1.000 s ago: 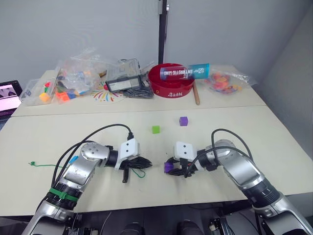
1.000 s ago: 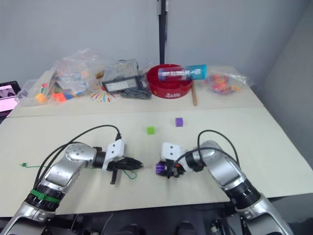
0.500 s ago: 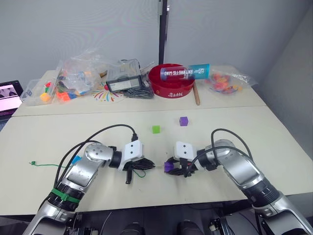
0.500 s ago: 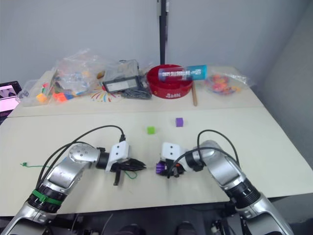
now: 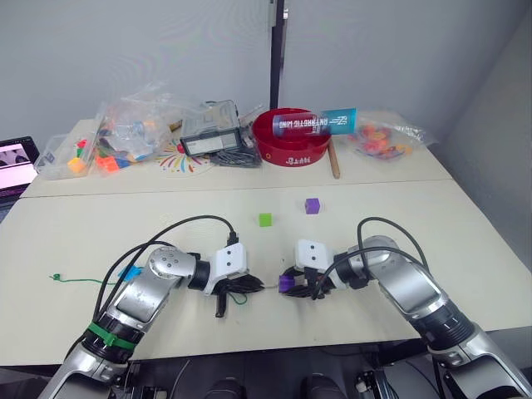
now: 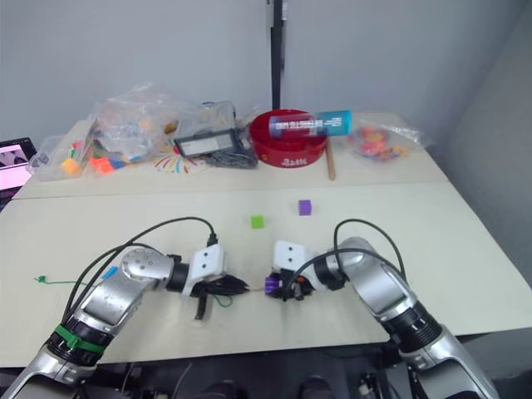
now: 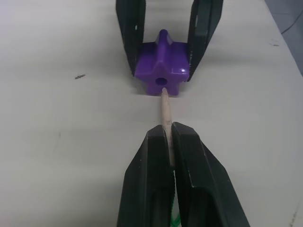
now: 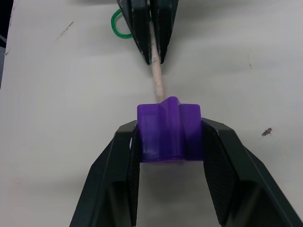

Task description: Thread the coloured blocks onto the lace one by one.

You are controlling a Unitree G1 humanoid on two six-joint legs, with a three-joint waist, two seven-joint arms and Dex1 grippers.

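Mid-table, left gripper (image 7: 169,142) jaws pinching lace tip (image 7: 164,105) at purple block (image 7: 162,75) hole, right gripper (image 8: 169,142) jaws clamping block.

L gripper (image 5: 253,285) & R gripper (image 5: 288,284) meet at front-centre of bench (image 5: 465,216). Block (image 7: 162,76) sits between R fingers; lace (image 7: 165,109) tip, pinched by L, touches its hole. Two more blocks (image 5: 265,219) (image 5: 312,205) lie behind. Bowl (image 5: 291,137) & bags (image 5: 137,125) at far edge.
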